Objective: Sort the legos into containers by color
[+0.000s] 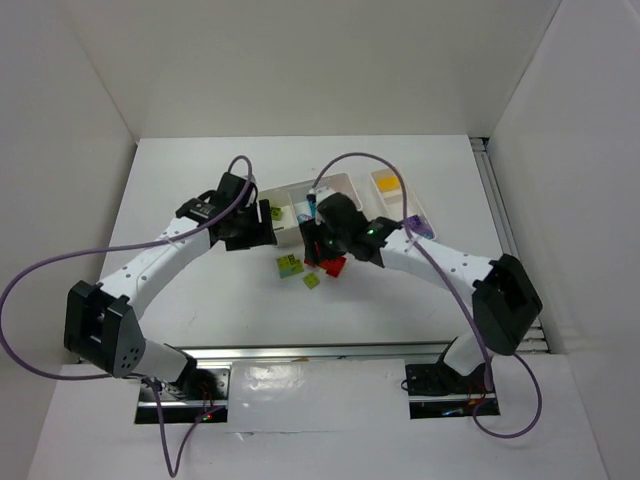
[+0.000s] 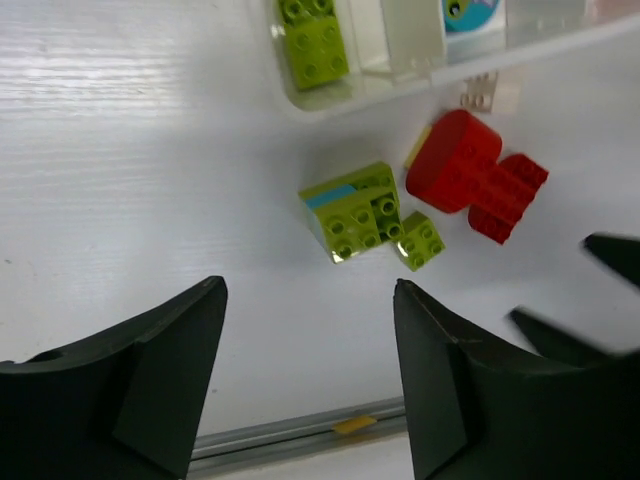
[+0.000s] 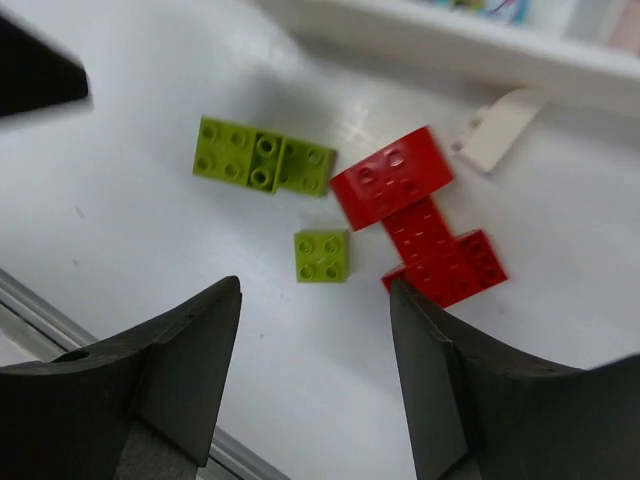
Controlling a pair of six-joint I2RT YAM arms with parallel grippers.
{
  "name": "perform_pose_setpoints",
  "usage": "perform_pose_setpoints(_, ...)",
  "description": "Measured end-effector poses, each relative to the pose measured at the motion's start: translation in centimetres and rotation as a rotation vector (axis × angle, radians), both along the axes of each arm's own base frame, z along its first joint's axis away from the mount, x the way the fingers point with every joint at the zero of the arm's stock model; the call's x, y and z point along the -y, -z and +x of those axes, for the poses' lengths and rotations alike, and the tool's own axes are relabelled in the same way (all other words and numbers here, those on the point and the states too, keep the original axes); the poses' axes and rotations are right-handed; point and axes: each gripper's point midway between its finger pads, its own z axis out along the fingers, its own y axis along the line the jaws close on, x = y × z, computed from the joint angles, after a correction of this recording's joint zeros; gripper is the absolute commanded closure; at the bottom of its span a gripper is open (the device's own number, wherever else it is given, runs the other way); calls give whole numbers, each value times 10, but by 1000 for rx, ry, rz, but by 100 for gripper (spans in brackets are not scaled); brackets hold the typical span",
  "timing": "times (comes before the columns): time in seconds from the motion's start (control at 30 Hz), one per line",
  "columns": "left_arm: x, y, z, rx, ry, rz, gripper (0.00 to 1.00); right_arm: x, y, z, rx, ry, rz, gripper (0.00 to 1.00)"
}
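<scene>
Boxed in by a plain white back wall [image 1: 330, 60], left wall [image 1: 50, 150] and right wall [image 1: 585, 120], all matt and bare. Floored with a white table [image 1: 190, 190] of faint wood grain, edged by a metal rail [image 1: 330, 349] along the near side and a side rail [image 1: 492, 210] at the right. Lit softly and evenly, with only pale grey shadows and a dull glare on the glossy white board [image 1: 320, 440] in front.

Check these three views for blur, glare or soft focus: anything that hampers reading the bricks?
Top external: evenly lit, with glare on the near white board. Left wrist: lime bricks and red bricks sharp; the right arm's jaws smear at the right edge. Right wrist: bricks fairly crisp, tray behind them soft.
</scene>
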Motion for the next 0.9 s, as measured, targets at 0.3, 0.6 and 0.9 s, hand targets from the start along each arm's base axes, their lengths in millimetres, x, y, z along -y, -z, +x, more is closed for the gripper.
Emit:
perform_pose_setpoints(0.3, -40, -19, 13, 77, -179, 6, 1, -21, 88, -33, -104, -44, -204, 26)
perform_pose_setpoints(0.6, -59, -13, 16, 62, -235, 9, 4, -22, 98, -30, -104, -30, -219, 35)
perform_pose_setpoints(0.9, -63, -11, 16, 52, -244, 0, 6, -22, 127, -35, -148, -48, -273, 51)
